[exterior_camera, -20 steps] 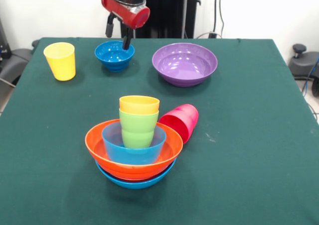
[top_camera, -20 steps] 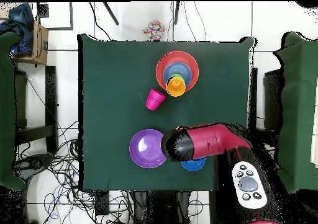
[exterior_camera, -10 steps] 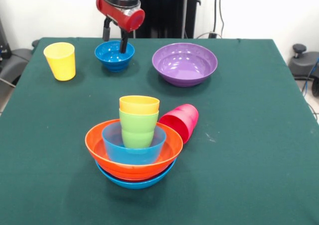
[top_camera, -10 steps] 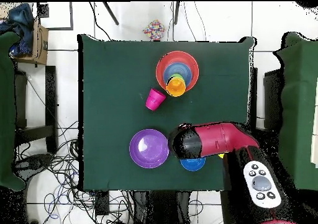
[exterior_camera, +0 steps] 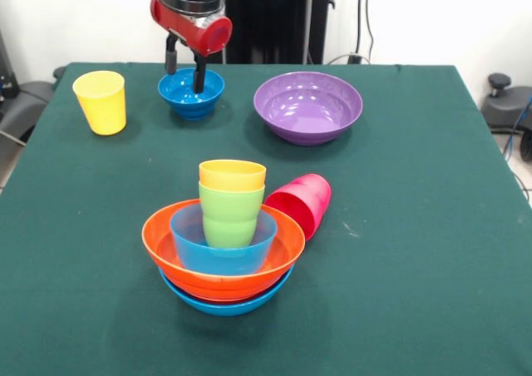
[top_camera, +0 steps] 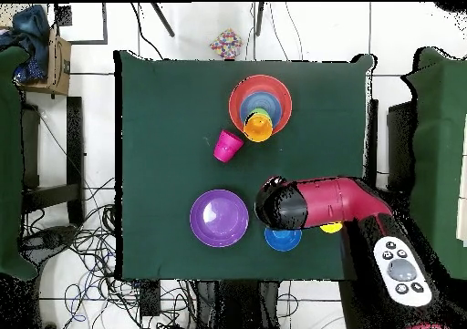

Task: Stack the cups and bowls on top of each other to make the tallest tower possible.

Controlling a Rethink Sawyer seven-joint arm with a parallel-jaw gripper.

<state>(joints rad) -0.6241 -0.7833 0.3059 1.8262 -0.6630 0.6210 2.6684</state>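
Dark-blue bowl (exterior_camera: 191, 91), near table's (exterior_camera: 432, 251) far edge, with open, empty gripper (exterior_camera: 184, 66) above and in front of it; likely the pickup step. Next: closing on rim, lifting, carrying to tower (exterior_camera: 224, 239) near front edge.

gripper (exterior_camera: 184, 70) further left, short of dk-blue bowl (exterior_camera: 191, 92)

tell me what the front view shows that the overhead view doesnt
Only the front view shows the gripper open, both fingers higher than the dark-blue bowl, and the whole yellow cup standing upright. Only the overhead view shows the floor cables and the arm covering most of that cup. Both show the tower, the tipped pink cup and the purple bowl.
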